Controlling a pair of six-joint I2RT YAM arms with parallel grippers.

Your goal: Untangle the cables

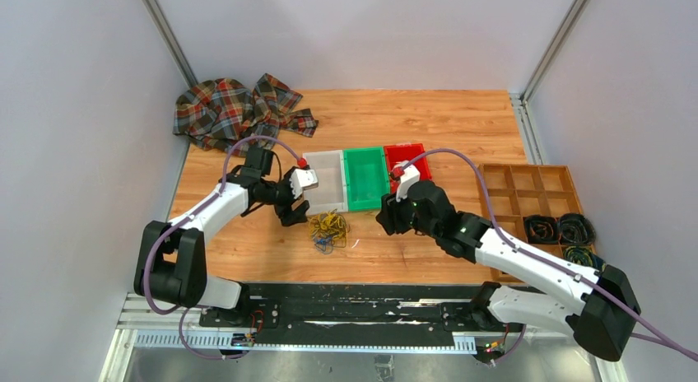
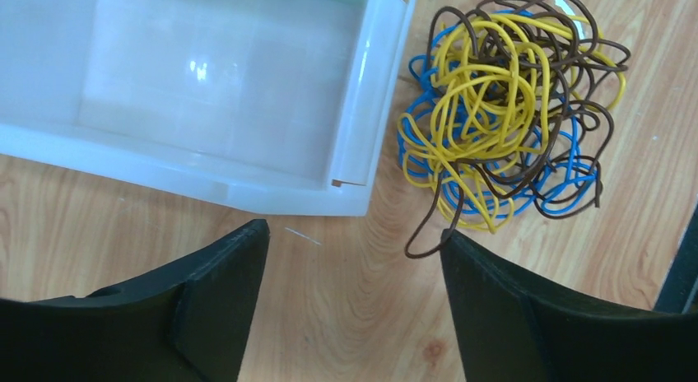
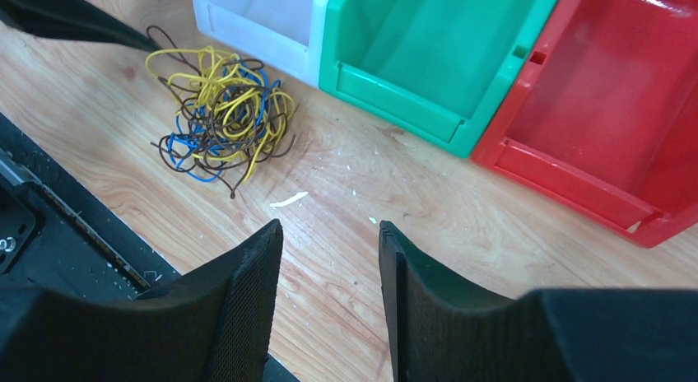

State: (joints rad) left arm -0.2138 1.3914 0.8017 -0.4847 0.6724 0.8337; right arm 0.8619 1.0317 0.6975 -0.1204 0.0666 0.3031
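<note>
The cables (image 1: 328,229) lie in one tangled heap of thin yellow, blue and brown wires on the wooden table, just in front of the white bin (image 1: 326,183). My left gripper (image 1: 293,207) hovers at the heap's left edge. In the left wrist view the left gripper (image 2: 354,234) is open over bare wood, and a brown loop of the cables (image 2: 510,110) reaches its right fingertip (image 2: 461,254). My right gripper (image 1: 387,221) is to the right of the heap. The right gripper (image 3: 329,230) stands open with a narrower gap and nothing in it, the cables (image 3: 222,114) well ahead to its left.
A white bin (image 3: 255,16), a green bin (image 3: 395,86) and a red bin (image 3: 568,180) stand side by side behind the heap. A plaid cloth (image 1: 239,110) lies at the back left. A wooden divided tray (image 1: 531,180) at the right holds black wire coils (image 1: 560,228).
</note>
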